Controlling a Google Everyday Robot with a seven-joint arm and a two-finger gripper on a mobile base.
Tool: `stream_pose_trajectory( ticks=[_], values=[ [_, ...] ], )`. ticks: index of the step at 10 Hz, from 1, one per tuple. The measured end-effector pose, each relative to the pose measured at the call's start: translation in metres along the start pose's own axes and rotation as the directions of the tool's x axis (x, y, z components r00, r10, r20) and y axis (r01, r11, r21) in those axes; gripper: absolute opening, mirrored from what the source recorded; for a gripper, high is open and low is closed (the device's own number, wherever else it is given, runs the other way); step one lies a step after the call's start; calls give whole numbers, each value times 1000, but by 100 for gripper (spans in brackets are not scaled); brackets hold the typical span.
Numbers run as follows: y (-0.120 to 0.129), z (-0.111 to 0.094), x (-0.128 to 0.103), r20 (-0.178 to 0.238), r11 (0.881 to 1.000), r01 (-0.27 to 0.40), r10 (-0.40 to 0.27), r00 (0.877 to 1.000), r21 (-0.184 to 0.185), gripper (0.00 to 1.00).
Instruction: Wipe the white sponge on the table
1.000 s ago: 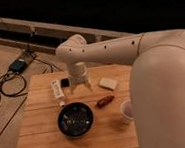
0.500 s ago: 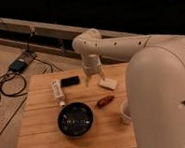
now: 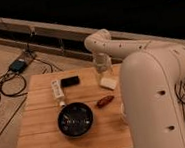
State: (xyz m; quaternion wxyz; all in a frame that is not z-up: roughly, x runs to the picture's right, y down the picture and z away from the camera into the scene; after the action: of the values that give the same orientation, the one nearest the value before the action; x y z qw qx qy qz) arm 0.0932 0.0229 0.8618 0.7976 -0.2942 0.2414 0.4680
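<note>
Camera view showed the gripper (image 3: 103, 67) just at 12 o'clock of the white sponge (image 3: 108, 83), which lay near the table's (image 3: 40, 132) 2 o'clock corner. The gripper was partly open. I judged this the approach step. Next: descend and clamp the sponge.

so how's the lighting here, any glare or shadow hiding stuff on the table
Camera view: warm, dim light, no glare on the table; behind it, near black. Same view: the white sponge shows bright against the wood, the gripper right above it near the far edge. Same view: the arm blocks the table's right side in frame.
</note>
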Motion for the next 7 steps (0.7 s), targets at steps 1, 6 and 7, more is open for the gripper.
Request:
stream_pose_trajectory(
  ticks=[1,6,7],
  values=[
    [-7,7,-1,-8,1000,3,-3,1000,-2,65],
    [-30,43,-13,-26,997,68,-68,997,-27,65],
    [-29,50,-12,-35,995,92,-93,995,-31,65]
  ],
)
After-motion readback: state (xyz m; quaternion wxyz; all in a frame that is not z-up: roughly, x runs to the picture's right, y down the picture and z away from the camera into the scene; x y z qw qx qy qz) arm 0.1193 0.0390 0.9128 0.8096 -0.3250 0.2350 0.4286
